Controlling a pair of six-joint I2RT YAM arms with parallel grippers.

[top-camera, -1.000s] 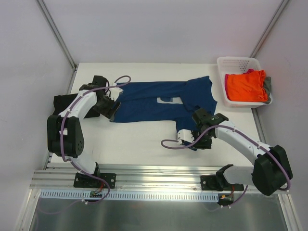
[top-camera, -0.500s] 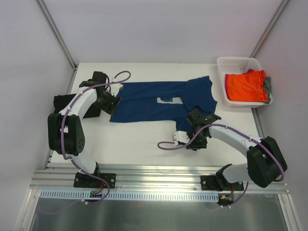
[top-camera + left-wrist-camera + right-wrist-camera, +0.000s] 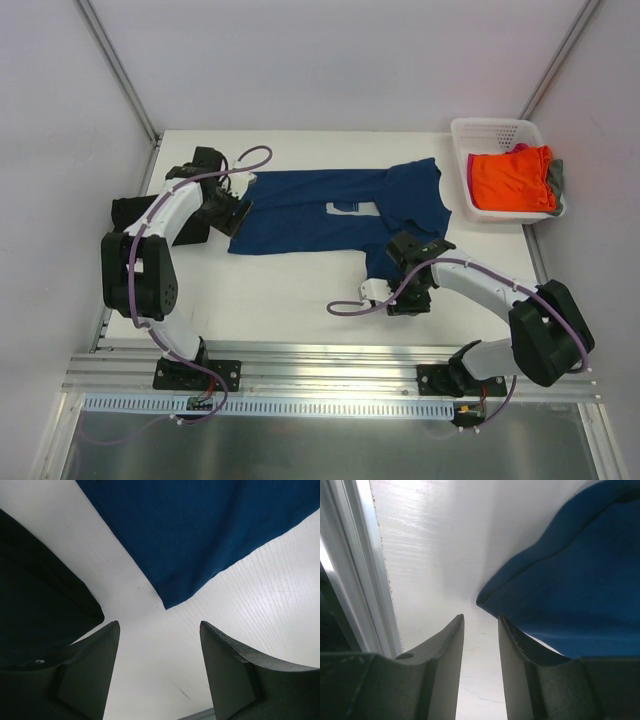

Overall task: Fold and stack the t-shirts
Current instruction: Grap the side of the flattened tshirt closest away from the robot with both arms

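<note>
The table [image 3: 300,290] carries the navy t-shirt [image 3: 320,215], spread flat across its middle, print side up. It lies just as it did a second ago; nothing is folded yet. What has changed is me. My right arm has slid toward the shirt's near corner, and my right tool [image 3: 480,622] has been narrowing as it went. Its jaws are now a slim gap apart with only bare table between them. The doubled navy edge sits just ahead of the tips, not yet pinched. I judge that I am closing in for a grab but have no cloth.

My left arm has eased off the shirt's near-left corner. My left tool [image 3: 159,627] hangs released, jaws wide, with that corner pointing into the gap but apart from both fingers. So both ends are lined up for a fold, neither gripped.

The black t-shirt [image 3: 125,212] lies just left of the left tool, mostly hidden under my arm. I cannot tell whether it is folded. The white basket [image 3: 490,124] at the far right holds an orange t-shirt [image 3: 512,180]. Only slivers of pink and grey show at its edges, too little to read.
</note>
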